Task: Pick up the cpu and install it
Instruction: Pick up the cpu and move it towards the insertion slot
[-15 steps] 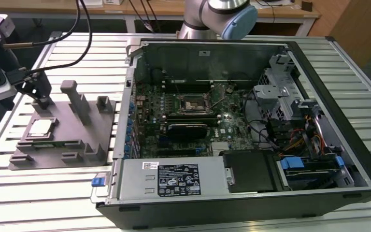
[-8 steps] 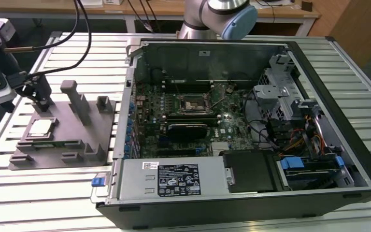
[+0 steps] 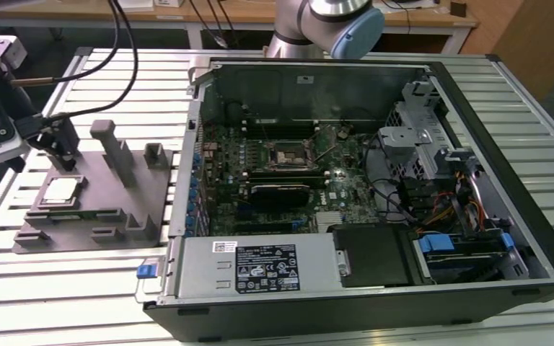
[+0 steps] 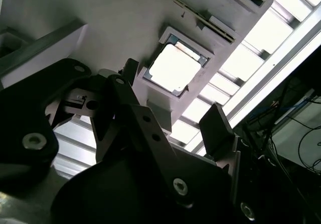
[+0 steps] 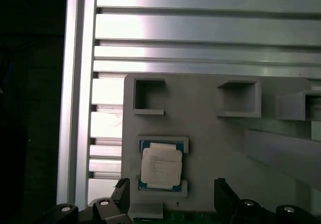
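Note:
The cpu [image 3: 60,191] [image 4: 175,67] [image 5: 160,166], a small square chip with a pale silver top, lies flat in a recess of the grey fixture [image 3: 123,194] [image 5: 215,133] at the exterior view's left. My gripper [image 3: 63,153] [image 4: 173,91] [image 5: 171,188] hangs just above it, open, with one black finger on each side of the chip's recess and apart from the chip. Nothing is held between the fingers. The motherboard's square black-framed socket [image 3: 284,153] sits inside the open computer case [image 3: 508,166].
The fixture has upright grey posts [image 3: 113,148] beside the gripper and two square pockets [image 5: 149,96]. It rests on a slatted aluminium table [image 3: 75,288] whose side rail [image 5: 75,108] runs close by. The arm's base [image 3: 306,29] stands behind the case.

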You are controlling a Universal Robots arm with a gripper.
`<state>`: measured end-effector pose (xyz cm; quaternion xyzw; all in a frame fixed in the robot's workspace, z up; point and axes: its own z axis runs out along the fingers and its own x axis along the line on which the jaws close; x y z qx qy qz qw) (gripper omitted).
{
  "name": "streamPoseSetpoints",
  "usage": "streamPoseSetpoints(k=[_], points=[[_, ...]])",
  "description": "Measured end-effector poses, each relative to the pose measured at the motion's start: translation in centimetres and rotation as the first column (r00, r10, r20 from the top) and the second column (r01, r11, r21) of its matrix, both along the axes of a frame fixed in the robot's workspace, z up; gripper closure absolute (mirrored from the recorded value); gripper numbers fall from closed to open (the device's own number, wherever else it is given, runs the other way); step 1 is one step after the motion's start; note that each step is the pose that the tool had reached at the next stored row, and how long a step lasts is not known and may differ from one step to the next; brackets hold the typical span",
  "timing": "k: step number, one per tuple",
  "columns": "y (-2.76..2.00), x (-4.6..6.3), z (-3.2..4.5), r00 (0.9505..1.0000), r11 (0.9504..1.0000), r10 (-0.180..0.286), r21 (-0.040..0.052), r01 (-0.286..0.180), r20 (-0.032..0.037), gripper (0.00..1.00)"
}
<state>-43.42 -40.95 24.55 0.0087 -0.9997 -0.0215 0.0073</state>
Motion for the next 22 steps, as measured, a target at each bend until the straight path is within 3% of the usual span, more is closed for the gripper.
streamPoseSetpoints(k=[22], points=[[-0.03,-0.2,-3.34,1.0000,1.0000,-0.001,-0.0001,0.001,-0.0001,0.24]])
